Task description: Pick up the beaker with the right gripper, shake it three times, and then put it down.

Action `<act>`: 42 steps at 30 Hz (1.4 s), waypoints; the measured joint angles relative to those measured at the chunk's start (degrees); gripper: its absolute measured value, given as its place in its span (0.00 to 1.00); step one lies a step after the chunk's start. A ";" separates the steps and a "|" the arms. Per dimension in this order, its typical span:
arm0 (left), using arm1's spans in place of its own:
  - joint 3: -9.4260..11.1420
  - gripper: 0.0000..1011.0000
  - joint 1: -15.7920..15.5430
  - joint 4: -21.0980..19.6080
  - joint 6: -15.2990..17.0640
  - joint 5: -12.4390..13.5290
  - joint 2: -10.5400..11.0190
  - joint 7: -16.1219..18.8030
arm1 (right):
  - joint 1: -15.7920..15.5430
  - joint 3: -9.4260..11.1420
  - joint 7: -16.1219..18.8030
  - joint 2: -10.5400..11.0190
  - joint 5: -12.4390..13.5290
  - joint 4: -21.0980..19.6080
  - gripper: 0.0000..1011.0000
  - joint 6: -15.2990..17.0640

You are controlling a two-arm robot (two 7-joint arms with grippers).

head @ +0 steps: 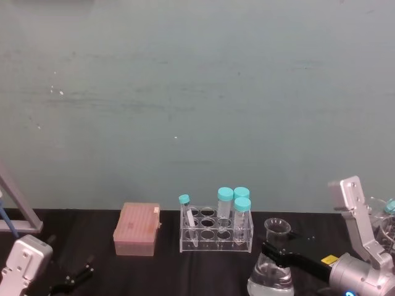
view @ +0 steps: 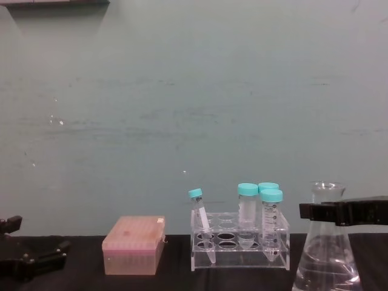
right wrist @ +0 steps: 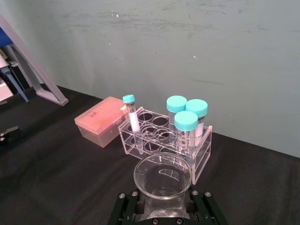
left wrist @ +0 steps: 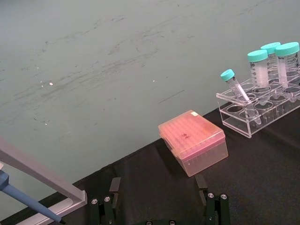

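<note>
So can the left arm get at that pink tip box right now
Probably yes. The left gripper sits low at the robot's left with its fingers spread open, and the black table between it and the pink tip box looks bare. The tube rack stands off to the box's far side.

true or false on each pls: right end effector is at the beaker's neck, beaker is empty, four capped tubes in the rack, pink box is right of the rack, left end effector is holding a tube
1. The right end effector is at the neck of the beaker: true.
2. The beaker is empty: false, clear liquid sits in its base.
3. Four teal-capped tubes stand in the rack: true.
4. The pink box is right of the rack: false, it sits to the rack's left.
5. The left end effector holds a tube: false, its fingers are spread and hold nothing.
</note>
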 joint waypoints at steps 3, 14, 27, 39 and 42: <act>0.00 0.99 0.00 0.00 0.00 0.00 0.00 0.00 | 0.13 -0.13 0.01 -0.14 -0.08 0.32 0.45 0.01; 0.00 0.99 0.00 0.00 0.00 0.00 0.00 0.00 | 0.61 -0.52 0.16 -0.69 -0.47 1.44 0.45 0.08; 0.00 0.99 -0.01 0.00 0.00 0.00 0.00 0.00 | 1.22 -0.92 0.40 -1.33 -1.13 2.44 0.45 -0.27; 0.00 0.99 0.00 0.00 0.00 0.00 0.00 0.00 | 1.50 -1.06 0.69 -1.76 -1.42 3.00 0.45 -0.27; 0.00 0.99 0.00 0.00 0.00 0.00 0.00 0.00 | 1.56 -1.08 0.83 -1.85 -1.40 3.08 0.45 -0.12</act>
